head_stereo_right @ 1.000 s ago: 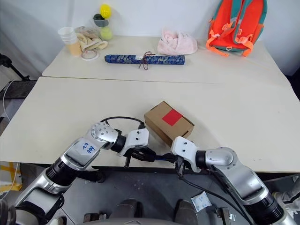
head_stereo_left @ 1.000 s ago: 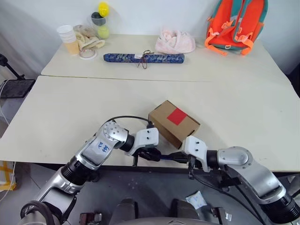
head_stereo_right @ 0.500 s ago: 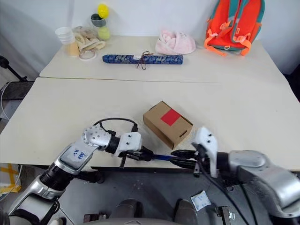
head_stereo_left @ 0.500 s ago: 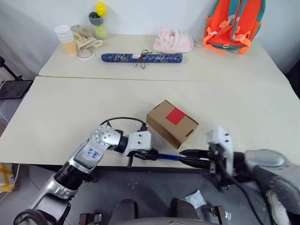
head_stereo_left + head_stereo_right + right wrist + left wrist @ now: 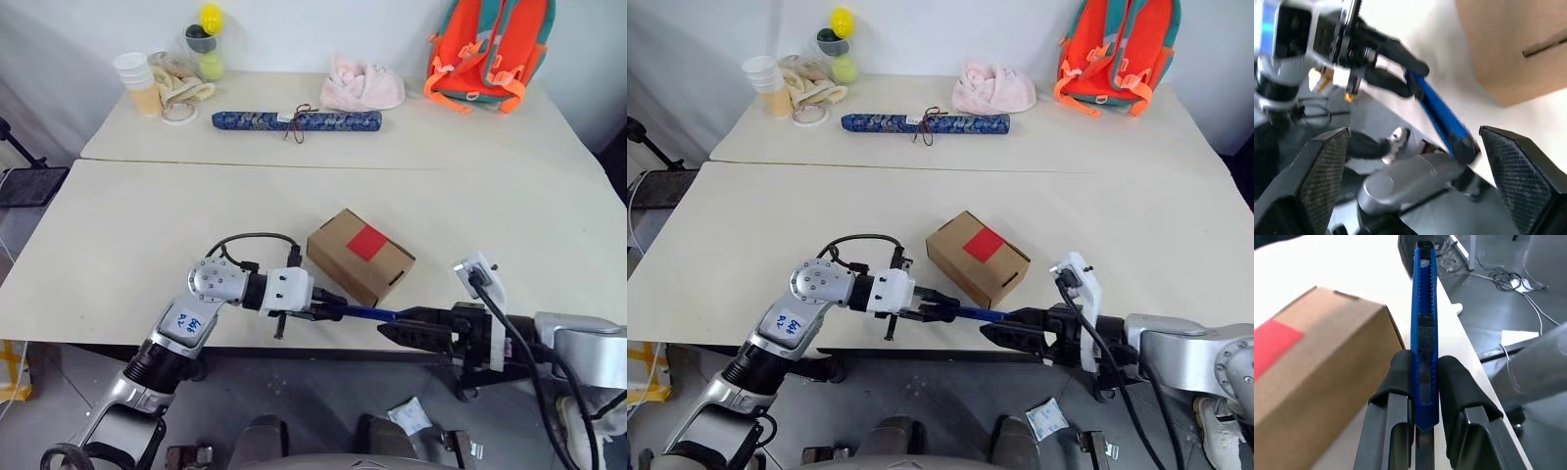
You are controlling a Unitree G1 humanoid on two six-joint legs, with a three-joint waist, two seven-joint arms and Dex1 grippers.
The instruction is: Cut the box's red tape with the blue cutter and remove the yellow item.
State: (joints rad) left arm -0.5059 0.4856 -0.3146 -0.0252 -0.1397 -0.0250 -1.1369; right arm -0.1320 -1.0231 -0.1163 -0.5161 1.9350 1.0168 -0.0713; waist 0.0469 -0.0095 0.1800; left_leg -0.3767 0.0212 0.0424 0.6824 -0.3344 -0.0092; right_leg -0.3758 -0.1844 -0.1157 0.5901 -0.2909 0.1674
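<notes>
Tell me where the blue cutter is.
The blue cutter is clamped in the left gripper at the table's near edge, just in front of the box, its tip toward the open right gripper.

Head stereo pair looking forward and down over the table [image 5: 147, 225], wrist views close along each gripper's fingers, all sharing the blue cutter [image 5: 1423, 323] beside the box [image 5: 361, 255]

Bright even light; blurred right-wrist view.
</notes>
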